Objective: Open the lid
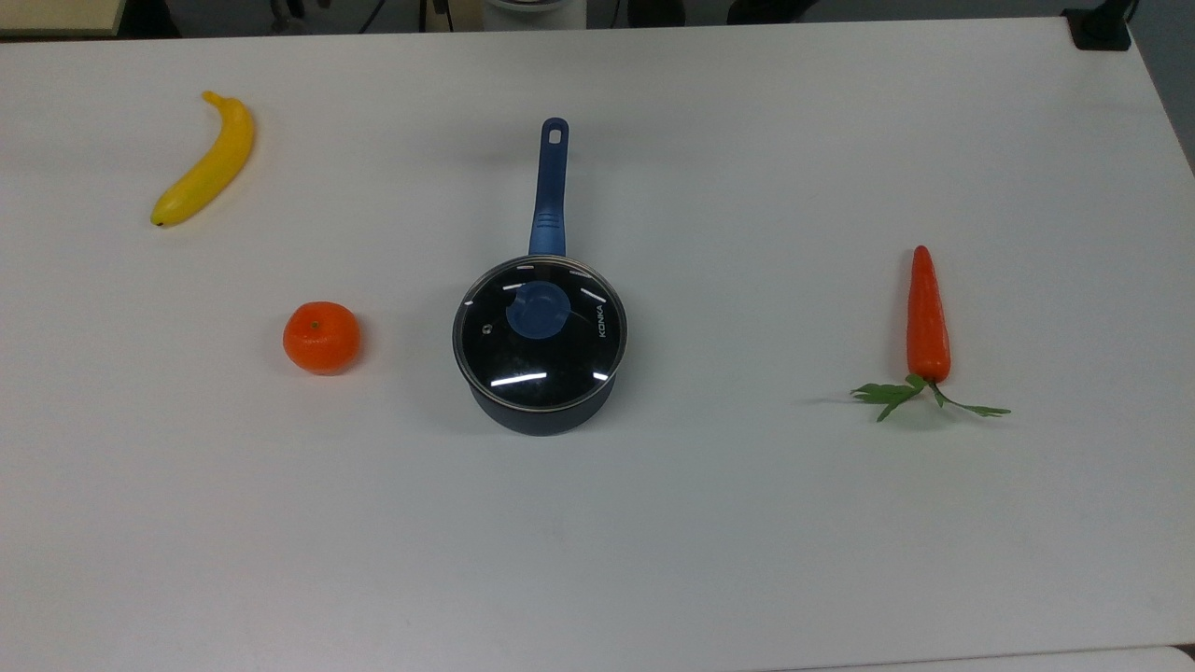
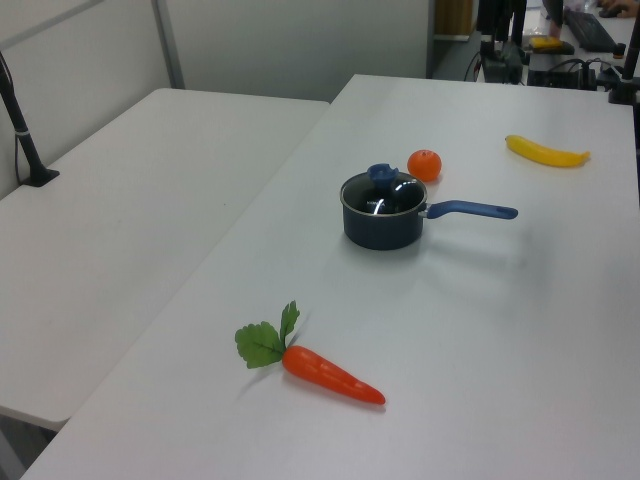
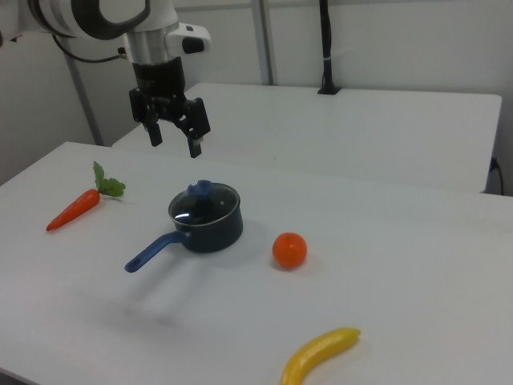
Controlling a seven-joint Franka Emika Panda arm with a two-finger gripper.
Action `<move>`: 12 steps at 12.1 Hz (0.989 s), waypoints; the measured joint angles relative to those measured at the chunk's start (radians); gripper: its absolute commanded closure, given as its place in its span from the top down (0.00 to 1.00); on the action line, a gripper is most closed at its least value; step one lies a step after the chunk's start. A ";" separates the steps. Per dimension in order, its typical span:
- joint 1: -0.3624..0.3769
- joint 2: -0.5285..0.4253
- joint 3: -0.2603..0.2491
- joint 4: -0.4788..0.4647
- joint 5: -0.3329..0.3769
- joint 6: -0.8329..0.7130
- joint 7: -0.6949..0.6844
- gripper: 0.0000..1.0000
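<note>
In the right view a banana lies nearest on the white table, with an orange just past it to the right view's right of the pan. The lid sits flat and closed on the dark blue saucepan mid-table, blue knob centred and pointing up, so it is likely meant to be gripped from straight above. The pan's long handle sticks out toward the near left in the right view, well off the knob, so it should not block a top-down grasp. A carrot with green leaves lies farther to the right view's left, well apart from the pan. The end effector hangs in the air above and a bit behind the pan, fingers apart and pointing down, holding nothing, apparently staged for a descent onto the knob. Nothing stands between it and the lid. In the top view the lid shows the KONKA print on the top view's right side, fruit well clear on the left side. The task looks not yet started; the lid is on.
</note>
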 measured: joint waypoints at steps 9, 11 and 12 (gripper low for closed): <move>-0.025 -0.021 -0.018 0.000 0.000 0.000 -0.017 1.00; -0.025 -0.021 -0.018 0.000 0.000 0.000 -0.017 1.00; -0.025 -0.021 -0.018 0.000 0.008 0.000 -0.017 1.00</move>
